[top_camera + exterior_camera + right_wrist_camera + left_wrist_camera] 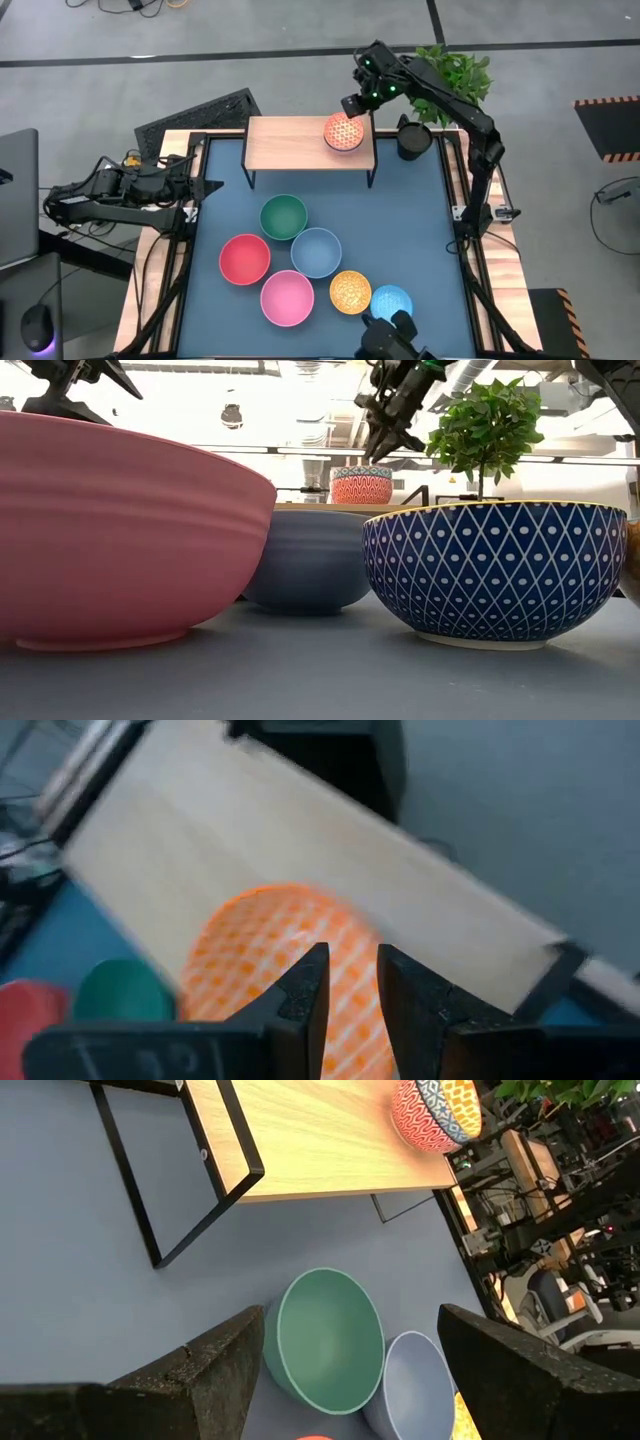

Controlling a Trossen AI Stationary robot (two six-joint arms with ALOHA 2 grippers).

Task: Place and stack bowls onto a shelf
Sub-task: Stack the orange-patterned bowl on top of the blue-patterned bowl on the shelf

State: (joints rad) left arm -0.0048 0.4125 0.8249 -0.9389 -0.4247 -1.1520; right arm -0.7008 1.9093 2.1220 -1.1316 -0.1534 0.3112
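- The right gripper (354, 105) is hovering above the small light-wood shelf on thin black legs (290, 143), over its right end, with nothing between its fingers (300, 995), which are standing a narrow gap apart.
- The right arm is reaching to it from the shelf's right.
- The left gripper (205, 187) is waiting well to the shelf's left, fingers (215, 1370) spread wide and empty.
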